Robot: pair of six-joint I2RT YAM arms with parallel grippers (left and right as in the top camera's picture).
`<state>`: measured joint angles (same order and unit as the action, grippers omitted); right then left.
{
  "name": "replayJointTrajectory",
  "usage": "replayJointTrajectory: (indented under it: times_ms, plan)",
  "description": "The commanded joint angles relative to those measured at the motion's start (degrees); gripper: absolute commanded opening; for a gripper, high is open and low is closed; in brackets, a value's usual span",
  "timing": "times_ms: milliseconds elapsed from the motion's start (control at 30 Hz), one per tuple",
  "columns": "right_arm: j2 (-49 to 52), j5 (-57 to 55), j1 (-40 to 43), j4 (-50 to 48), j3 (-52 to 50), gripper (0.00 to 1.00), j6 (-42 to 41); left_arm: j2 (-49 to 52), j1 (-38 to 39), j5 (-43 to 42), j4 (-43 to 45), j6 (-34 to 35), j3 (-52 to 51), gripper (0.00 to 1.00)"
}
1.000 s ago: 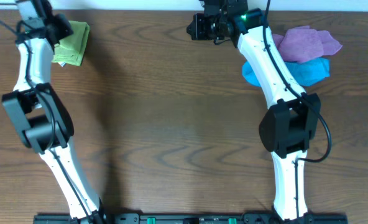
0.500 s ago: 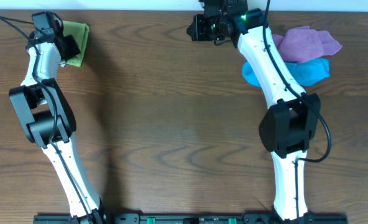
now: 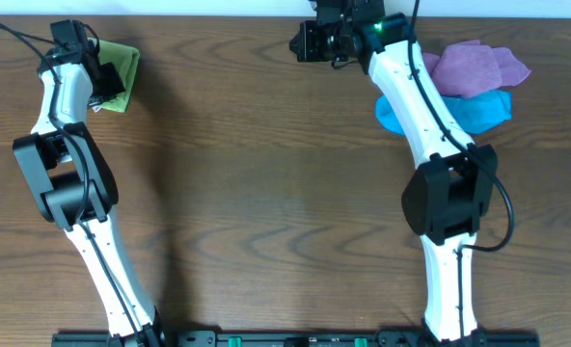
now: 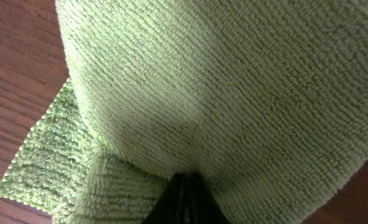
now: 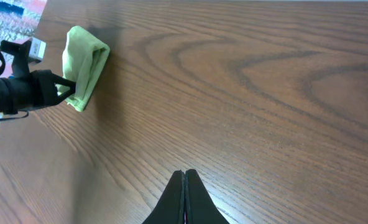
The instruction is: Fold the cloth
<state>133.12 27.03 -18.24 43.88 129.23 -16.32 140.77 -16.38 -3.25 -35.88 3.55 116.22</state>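
Note:
The green cloth [image 3: 126, 63] lies folded in layers at the far left corner of the table. It fills the left wrist view [image 4: 234, 93] and also shows in the right wrist view [image 5: 84, 59]. My left gripper [image 3: 100, 85] is at the cloth's near part, its fingers [image 4: 185, 182] pressed together with a sliver of cloth between them and an upper layer draped over the tips. My right gripper [image 3: 301, 43] is shut and empty at the far middle of the table, its closed fingers [image 5: 184, 180] hovering over bare wood.
A purple cloth [image 3: 478, 66] lies crumpled on a blue cloth [image 3: 483, 108] at the far right, beside my right arm. The table's far edge runs just behind both grippers.
My left gripper has swung down and toward the green cloth's near part, and the cloth has bunched into a narrower shape. The right arm has not moved.

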Motion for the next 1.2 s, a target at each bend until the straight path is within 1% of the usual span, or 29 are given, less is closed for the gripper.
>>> replayJointTrajectory:
  times_ms: [0, 167, 267, 400, 500, 567, 633, 733, 767, 800, 867, 900, 933, 967, 1067, 1167]
  plan:
    - [-0.48, 0.20, -0.11, -0.22, 0.42, 0.02, 0.70, -2.32, -0.09, -2.67, -0.48, 0.85, -0.39, 0.06]
    - [-0.48, 0.22, -0.11, -0.39, 0.42, 0.02, 0.68, -6.16, -0.09, -8.68, 0.44, 1.42, -0.31, 0.05]
    - [-0.48, 0.22, -0.11, -0.42, 0.42, 0.02, 0.70, -8.98, -0.09, -9.25, -0.24, 1.64, -0.28, 0.06]
    - [-0.48, 0.70, 0.28, -0.42, 0.46, 0.02, 0.70, -12.50, -0.22, -7.15, -1.88, 1.60, -0.28, 0.05]
    - [-0.72, 2.12, 0.61, -0.17, 1.20, 0.01, 1.25, -14.27, -0.48, -4.00, -5.27, 1.55, -0.28, 0.06]
    - [-1.36, 1.90, 0.70, 0.79, 2.25, 0.04, 3.37, -15.30, -0.57, -2.54, -7.80, 0.94, -0.28, 0.06]
    - [-2.25, 0.92, 0.70, 2.27, 3.50, 0.23, 6.34, -16.65, -0.57, -2.60, -9.97, -0.20, -0.28, 0.06]
    - [-4.11, -3.61, 0.70, 6.14, 5.46, 0.76, 10.64, -19.30, -0.46, -3.67, -12.26, -0.76, -0.28, 0.06]
    - [-5.09, -5.33, 0.70, 7.69, 5.99, 0.95, 13.03, -20.63, -0.37, -5.27, -13.05, -1.84, -0.28, 0.06]
    - [-5.97, -6.80, 0.70, 8.76, 6.23, 0.99, 15.10, -21.77, -0.22, -6.97, -13.62, -3.02, -0.28, 0.06]
    - [-7.85, -9.11, 0.70, 9.99, 6.25, 0.99, 18.86, -24.17, 0.26, -10.34, -14.84, -4.98, -0.28, 0.36]
    - [-8.68, -9.81, 0.68, 10.23, 6.25, 0.99, 20.52, -25.51, 0.61, -11.45, -15.65, -5.38, -0.28, 0.56]
    - [-9.53, -10.34, 0.68, 10.29, 6.25, 0.99, 21.70, -26.84, 0.94, -11.65, -16.48, -5.33, -0.28, 0.79]
    - [-10.19, -10.54, 0.61, 10.14, 6.25, 0.99, 22.67, -28.06, 1.20, -11.63, -17.25, -5.33, -0.28, 0.95]
    - [-12.66, -10.51, 0.44, 7.48, 6.27, 0.99, 25.40, -33.16, 2.38, -11.61, -18.91, -5.35, -0.28, 0.95]
    - [-14.95, -9.86, 0.59, 1.84, 6.27, 0.99, 25.81, -38.53, 3.67, -11.61, -16.79, -5.35, -0.28, 0.95]
